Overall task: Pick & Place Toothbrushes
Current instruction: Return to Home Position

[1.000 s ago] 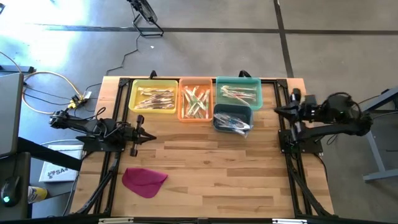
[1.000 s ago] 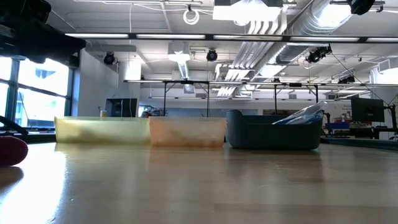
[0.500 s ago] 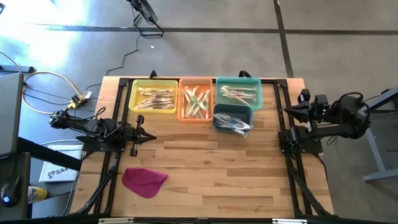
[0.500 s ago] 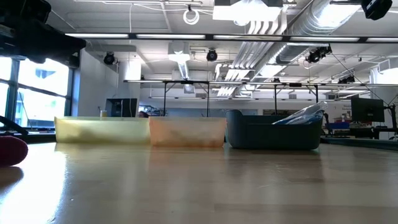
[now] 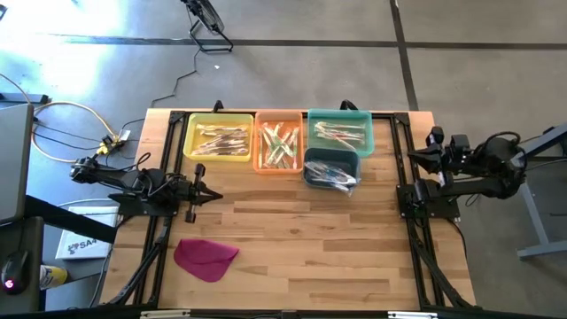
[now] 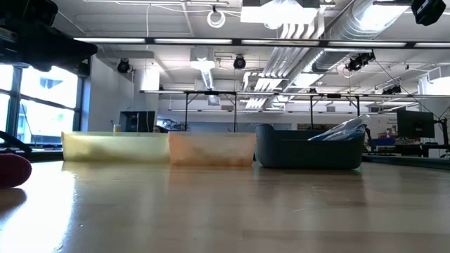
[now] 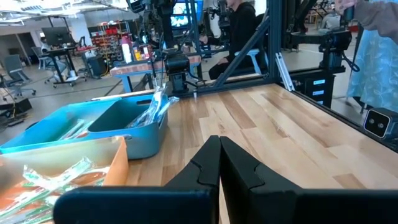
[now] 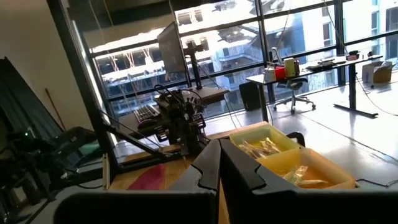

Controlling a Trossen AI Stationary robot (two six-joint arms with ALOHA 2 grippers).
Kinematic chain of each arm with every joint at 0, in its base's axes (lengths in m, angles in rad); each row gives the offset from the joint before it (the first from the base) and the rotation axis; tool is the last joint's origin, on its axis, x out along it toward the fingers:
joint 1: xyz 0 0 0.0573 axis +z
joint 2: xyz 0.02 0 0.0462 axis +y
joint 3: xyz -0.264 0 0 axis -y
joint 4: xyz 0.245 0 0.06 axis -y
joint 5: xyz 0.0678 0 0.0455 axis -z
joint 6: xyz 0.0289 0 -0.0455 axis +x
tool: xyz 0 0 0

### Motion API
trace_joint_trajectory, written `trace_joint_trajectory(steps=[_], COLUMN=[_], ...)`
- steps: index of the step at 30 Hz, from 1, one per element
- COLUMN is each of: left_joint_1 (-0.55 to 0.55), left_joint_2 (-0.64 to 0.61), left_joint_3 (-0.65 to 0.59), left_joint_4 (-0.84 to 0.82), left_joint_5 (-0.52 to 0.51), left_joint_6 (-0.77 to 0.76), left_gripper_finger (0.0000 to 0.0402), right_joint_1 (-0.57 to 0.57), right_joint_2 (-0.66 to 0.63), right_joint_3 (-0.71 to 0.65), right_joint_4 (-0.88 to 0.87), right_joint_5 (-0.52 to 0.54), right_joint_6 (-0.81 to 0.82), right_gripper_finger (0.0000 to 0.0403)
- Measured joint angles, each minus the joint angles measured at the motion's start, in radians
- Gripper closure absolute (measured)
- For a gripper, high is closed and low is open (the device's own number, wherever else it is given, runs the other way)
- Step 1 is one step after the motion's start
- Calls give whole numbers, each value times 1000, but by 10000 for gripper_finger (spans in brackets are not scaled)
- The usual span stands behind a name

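Observation:
Wrapped toothbrushes lie in four bins at the table's far edge: a yellow bin (image 5: 217, 137), an orange bin (image 5: 279, 142), a teal bin (image 5: 338, 129) and, just in front of it, a dark blue bin (image 5: 331, 167). A clear wrapper (image 6: 343, 129) sticks up over the dark blue bin's rim. My left gripper (image 5: 215, 195) rests shut and level at the table's left edge, its closed fingers (image 7: 219, 149) pointing across the table. My right gripper (image 5: 413, 158) is shut and raised at the table's right edge, fingers (image 8: 219, 152) together, holding nothing.
A flat magenta cloth piece (image 5: 205, 258) lies near the front left corner. Bare wooden tabletop (image 5: 310, 239) spreads between the bins and the near edge. Black frame rails (image 5: 416, 257) run along both sides. A person sits in the room beyond the table (image 7: 242, 25).
My right arm has drawn back toward the table's right edge, away from the dark blue bin. Its gripper has stayed shut. The bins and toothbrushes have not moved.

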Motion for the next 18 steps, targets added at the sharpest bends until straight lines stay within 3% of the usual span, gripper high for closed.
trace_joint_trajectory(steps=[10, 18], left_joint_1=[0, 0], left_joint_2=[0, 0], left_joint_3=[0, 0], left_joint_4=[0, 0], left_joint_5=[0, 0], left_joint_6=[0, 0], left_gripper_finger=[402, 401], right_joint_1=[0, 0], right_joint_2=[-2, -3], right_joint_3=[-223, -429], right_joint_4=[245, 444], right_joint_5=[-18, -139], right_joint_6=[-1, -1], right_gripper_finger=[401, 401])
